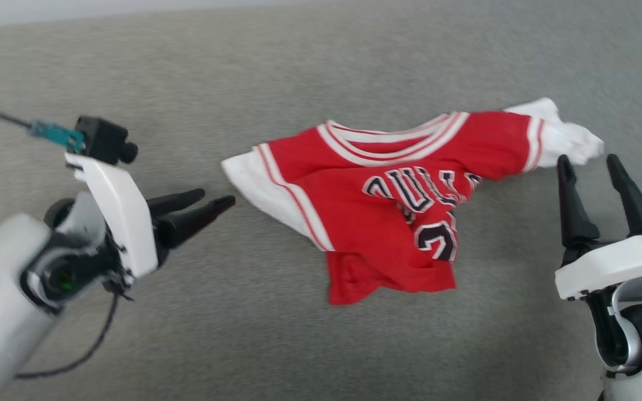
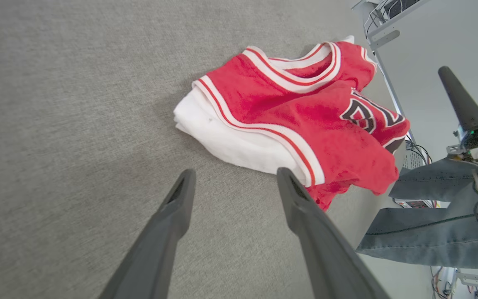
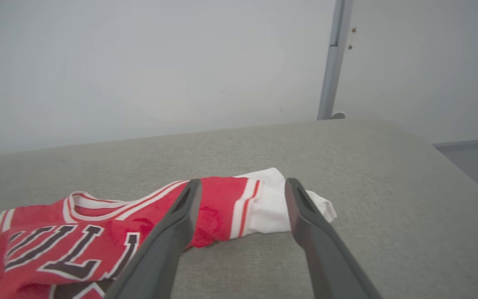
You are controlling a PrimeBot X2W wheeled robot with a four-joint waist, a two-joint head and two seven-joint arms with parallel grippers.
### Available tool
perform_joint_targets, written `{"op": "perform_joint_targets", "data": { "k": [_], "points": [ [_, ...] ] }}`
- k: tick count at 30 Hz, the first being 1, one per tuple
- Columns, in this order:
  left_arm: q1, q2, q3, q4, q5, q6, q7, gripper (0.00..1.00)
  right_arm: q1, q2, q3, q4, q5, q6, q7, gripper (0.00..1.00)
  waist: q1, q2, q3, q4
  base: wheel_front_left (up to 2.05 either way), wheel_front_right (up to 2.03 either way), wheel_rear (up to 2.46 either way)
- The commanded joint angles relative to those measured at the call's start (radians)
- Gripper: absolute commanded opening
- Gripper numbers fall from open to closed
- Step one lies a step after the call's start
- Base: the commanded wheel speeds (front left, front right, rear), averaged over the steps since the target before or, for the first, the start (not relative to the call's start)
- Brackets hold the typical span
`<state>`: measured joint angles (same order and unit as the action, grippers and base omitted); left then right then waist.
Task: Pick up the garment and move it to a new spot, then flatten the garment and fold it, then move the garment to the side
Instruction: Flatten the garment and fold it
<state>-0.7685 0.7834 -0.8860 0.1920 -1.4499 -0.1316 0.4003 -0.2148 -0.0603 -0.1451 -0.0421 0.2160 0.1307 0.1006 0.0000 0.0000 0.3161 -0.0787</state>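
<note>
The red jersey (image 1: 388,223) lies face up but bunched on the grey bench (image 1: 243,345) between the left pincer (image 1: 216,196) and right pincer (image 1: 587,159), both wide apart and holding nothing, so I think flattening, folding and moving aside are not yet done

Black white-outlined letters "ULL" on crumpled red garment (image 1: 349,167) front, partly hidden number starting with 2 below
</note>
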Motion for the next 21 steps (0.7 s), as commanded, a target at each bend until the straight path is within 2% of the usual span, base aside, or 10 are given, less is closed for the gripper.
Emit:
{"op": "perform_joint_targets", "data": {
  "k": [1,4,8,13,15,16,21],
  "points": [
    [-0.030,-0.002,0.007,0.017,-0.058,0.002,0.044,1.00,0.005,0.006,-0.004,-0.004,0.009,0.000,-0.015,1.00,0.0000,0.0000,0.045,-0.056,0.00,0.00,0.00],
    [-0.066,0.008,0.008,0.059,-0.096,0.002,0.116,1.00,0.002,0.010,0.003,0.004,0.017,0.000,-0.031,1.00,0.0000,0.0000,0.071,-0.091,0.00,0.00,0.00],
    [-0.086,-0.008,-0.003,0.131,-0.093,0.002,0.140,1.00,-0.010,0.009,0.019,0.026,0.052,0.000,-0.056,1.00,0.0000,0.0000,0.100,-0.125,0.00,0.00,0.00],
    [-0.077,-0.024,0.012,0.168,-0.149,0.002,0.175,1.00,-0.021,0.009,0.022,0.045,0.069,0.000,-0.082,1.00,0.0000,0.0000,0.116,-0.150,0.00,0.00,0.00],
    [-0.084,-0.015,-0.002,0.161,-0.112,0.002,0.169,0.38,-0.023,0.009,0.018,0.049,0.071,0.000,-0.088,1.00,0.0000,0.0000,0.119,-0.150,0.00,0.00,0.00],
    [-0.082,-0.016,0.001,0.163,-0.117,0.002,0.163,0.01,-0.022,0.009,0.015,0.051,0.073,0.000,-0.093,1.00,0.0000,0.0000,0.118,-0.149,0.00,0.00,0.00],
    [-0.095,0.003,0.038,0.137,-0.122,0.002,0.132,0.00,-0.021,0.010,0.008,0.067,0.075,0.000,-0.102,1.00,0.0000,0.0000,0.103,-0.122,0.00,0.00,0.00]
  ]
}}
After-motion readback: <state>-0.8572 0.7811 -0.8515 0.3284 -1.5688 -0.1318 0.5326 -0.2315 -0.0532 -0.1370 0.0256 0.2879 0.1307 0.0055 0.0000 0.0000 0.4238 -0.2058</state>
